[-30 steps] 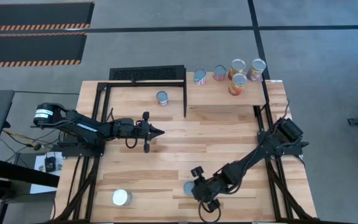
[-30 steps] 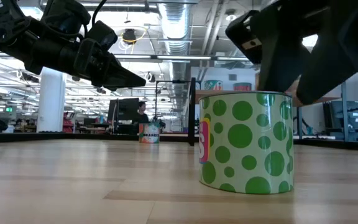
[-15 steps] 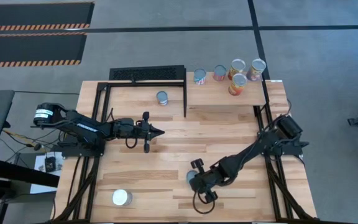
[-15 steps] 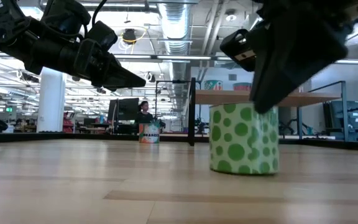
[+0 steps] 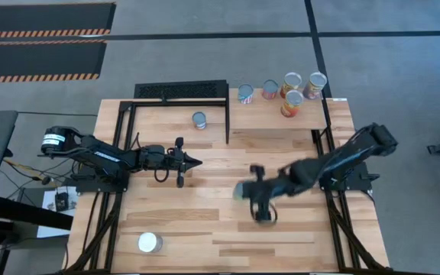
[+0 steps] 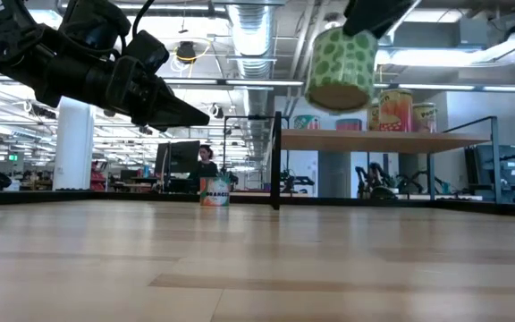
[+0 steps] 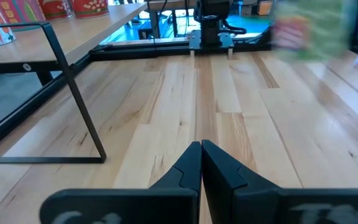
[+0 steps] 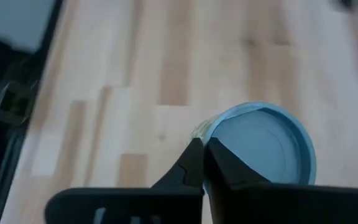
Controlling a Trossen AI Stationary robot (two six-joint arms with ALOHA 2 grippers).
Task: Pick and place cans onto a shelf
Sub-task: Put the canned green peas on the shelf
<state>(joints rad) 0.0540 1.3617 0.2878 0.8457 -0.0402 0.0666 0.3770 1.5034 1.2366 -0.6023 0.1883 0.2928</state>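
Above open mid-table (image 5: 220, 233), tool-held can (image 6: 340, 67).

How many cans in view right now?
8: five on the shelf (), one under the black frame, one at the table's front-left, one green-dotted in the right hand.

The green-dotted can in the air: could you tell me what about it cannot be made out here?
- High view: the green-dotted can is a motion blur at the right gripper.
- Low view: the top edge cuts off the jaws holding it.
- Left wrist view: its label is blurred.
- The left gripper hovers mid-table.
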